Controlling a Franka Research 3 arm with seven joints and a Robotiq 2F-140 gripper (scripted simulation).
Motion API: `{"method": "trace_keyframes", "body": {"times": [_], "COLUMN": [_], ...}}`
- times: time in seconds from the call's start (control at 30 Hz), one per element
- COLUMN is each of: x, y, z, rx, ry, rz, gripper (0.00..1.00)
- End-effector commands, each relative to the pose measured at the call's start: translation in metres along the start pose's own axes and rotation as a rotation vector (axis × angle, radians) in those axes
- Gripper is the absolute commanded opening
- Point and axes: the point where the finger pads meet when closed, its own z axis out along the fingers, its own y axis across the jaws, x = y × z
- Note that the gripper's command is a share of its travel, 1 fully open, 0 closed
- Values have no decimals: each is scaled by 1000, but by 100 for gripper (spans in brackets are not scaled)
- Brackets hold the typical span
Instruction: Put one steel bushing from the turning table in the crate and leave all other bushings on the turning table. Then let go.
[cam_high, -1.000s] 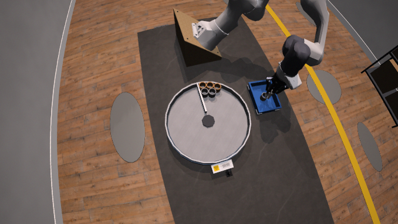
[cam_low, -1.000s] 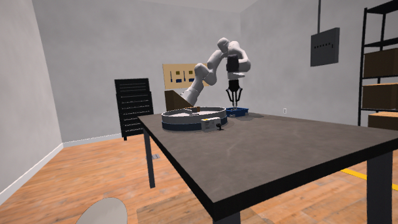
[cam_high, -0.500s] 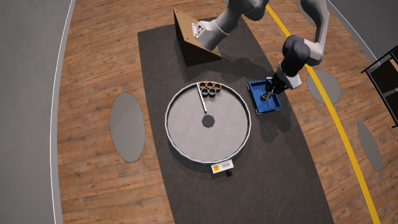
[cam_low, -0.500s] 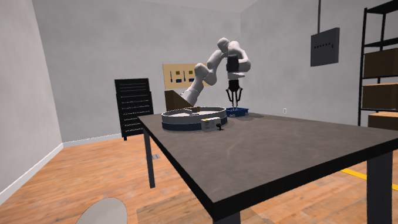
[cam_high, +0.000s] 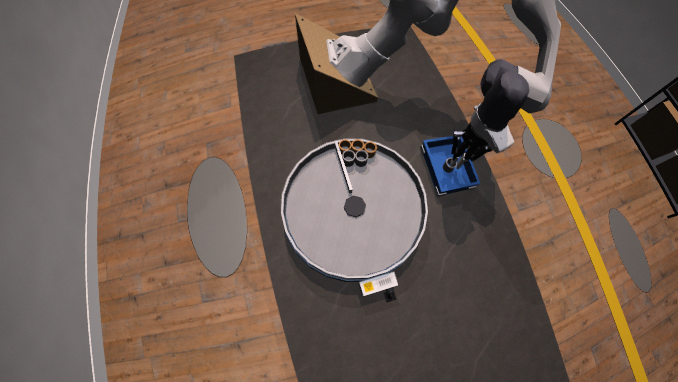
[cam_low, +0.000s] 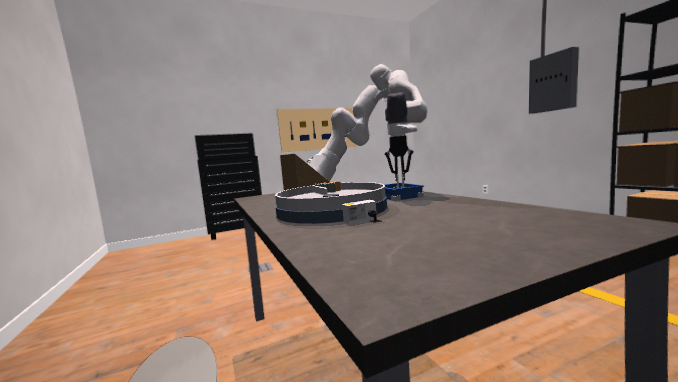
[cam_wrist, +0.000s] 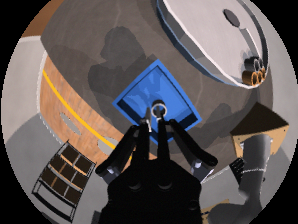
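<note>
The blue crate stands on the table to the right of the round turning table. One steel bushing stands inside the crate; it also shows in the wrist view. My gripper reaches straight down into the crate, its fingertips at the bushing's wall and only slightly apart, with no firm grip on it. On the turning table's far edge, two steel bushings and three brass-coloured ones sit bunched against a white bar.
A brown wedge-shaped block stands behind the turning table. A small label box sits at the turning table's near edge. The crate walls close in around my fingers.
</note>
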Motion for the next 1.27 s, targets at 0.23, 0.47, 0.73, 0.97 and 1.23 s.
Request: {"method": "trace_keyframes", "body": {"times": [0.23,0.47,0.73,0.97,1.23], "x": [0,0,0,0,0], "y": [1,1,1,1,1], "z": [1,-7,-28,-61,-78], "rx": [-1,-1,-1,-1,-1], "ry": [0,0,0,0,0], "rz": [-6,-6,-6,-6,-6], "gripper": [10,10,10,10,10]}}
